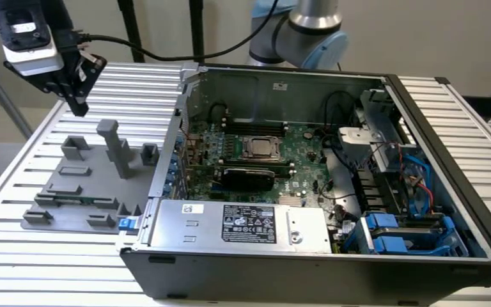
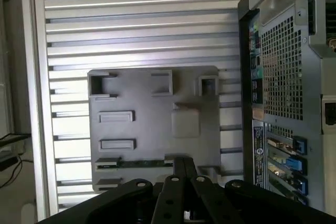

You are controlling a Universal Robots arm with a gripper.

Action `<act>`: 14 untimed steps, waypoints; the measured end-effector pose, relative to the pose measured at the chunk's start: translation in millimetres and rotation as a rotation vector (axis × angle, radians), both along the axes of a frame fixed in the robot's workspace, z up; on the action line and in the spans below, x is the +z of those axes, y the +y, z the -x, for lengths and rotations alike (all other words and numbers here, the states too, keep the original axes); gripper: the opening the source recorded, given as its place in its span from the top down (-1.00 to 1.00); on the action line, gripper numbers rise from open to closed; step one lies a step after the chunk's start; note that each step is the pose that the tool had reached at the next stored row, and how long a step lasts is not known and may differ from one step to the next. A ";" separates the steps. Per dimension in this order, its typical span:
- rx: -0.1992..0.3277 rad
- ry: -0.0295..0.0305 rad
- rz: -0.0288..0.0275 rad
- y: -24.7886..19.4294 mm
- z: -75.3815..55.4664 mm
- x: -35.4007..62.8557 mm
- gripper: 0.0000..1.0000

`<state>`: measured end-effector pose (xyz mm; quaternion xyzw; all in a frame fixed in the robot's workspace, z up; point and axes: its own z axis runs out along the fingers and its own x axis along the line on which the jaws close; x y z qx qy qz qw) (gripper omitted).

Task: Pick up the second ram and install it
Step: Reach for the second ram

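The second ram [image 1: 80, 199] is a thin green stick lying in a slot near the front of the grey holder plate [image 1: 66, 182]; in the wrist view the ram [image 2: 143, 163] shows as a dark green strip on the holder plate [image 2: 152, 124]. My gripper [image 1: 77, 105] hangs high above the plate, at the exterior view's left, well clear of the ram. Its fingers [image 2: 184, 170] are pressed together with nothing between them.
The open computer case [image 1: 331, 256] fills the exterior view's right, with the green motherboard [image 1: 296, 157] and CPU socket [image 1: 261, 148] inside. A tall grey post [image 1: 113, 147] and small holder blocks stand on the plate. The slatted metal table [image 1: 49, 256] lies underneath.
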<state>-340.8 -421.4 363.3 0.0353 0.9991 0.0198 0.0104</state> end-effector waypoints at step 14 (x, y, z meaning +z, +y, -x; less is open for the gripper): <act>0.000 0.0124 0.0089 -14.3 44.3 -12.8 0.79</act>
